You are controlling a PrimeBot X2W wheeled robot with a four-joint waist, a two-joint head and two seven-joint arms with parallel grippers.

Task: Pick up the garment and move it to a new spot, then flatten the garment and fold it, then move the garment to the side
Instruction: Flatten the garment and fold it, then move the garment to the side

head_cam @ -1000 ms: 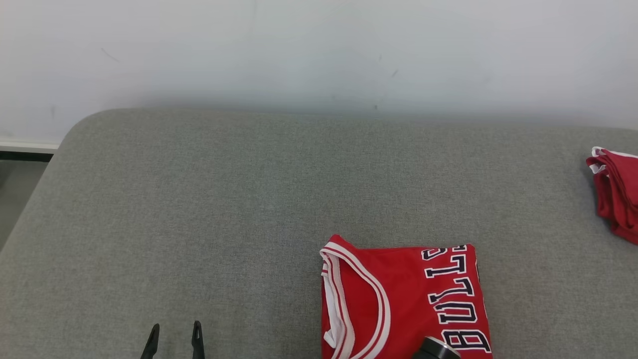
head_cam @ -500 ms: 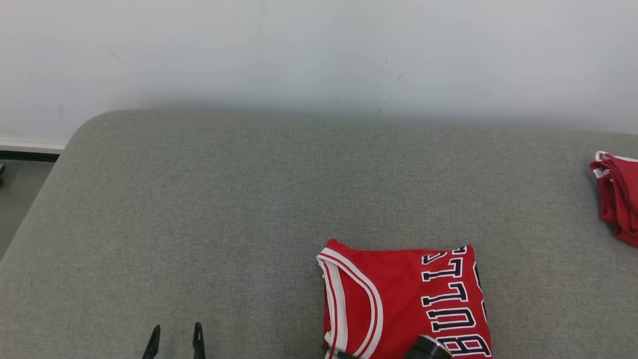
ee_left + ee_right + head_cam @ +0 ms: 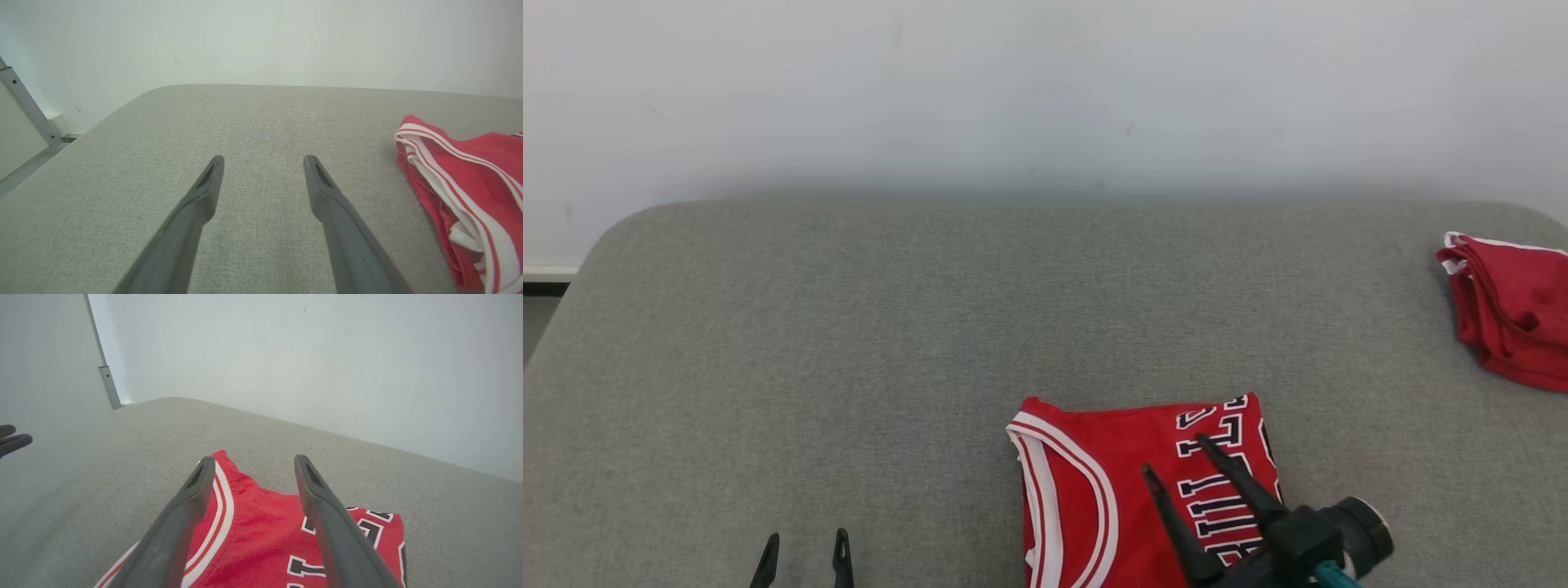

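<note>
The red jersey (image 3: 1086,490) lay folded into a neat rectangle on the near part of the grey tabletop (image 3: 849,327) — flattening and folding looked done. The right hand (image 3: 1174,455) hovered over it, fingers spread and empty. The left hand (image 3: 806,537) sat well apart, likewise spread and empty. 1 step seemed left — moving the jersey aside.

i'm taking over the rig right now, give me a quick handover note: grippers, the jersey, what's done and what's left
Left gripper: open, empty, over the bare grey padded surface.
Right gripper: open, fingers poised over the red jersey, gripping nothing.
Red jersey: folded into a compact rectangle on the robot's side of the surface, lettering up. A second red garment lies at the far right.
Done: flattening and folding, by the look of it.
Left: grasp the folded jersey and move it to the side.
</note>
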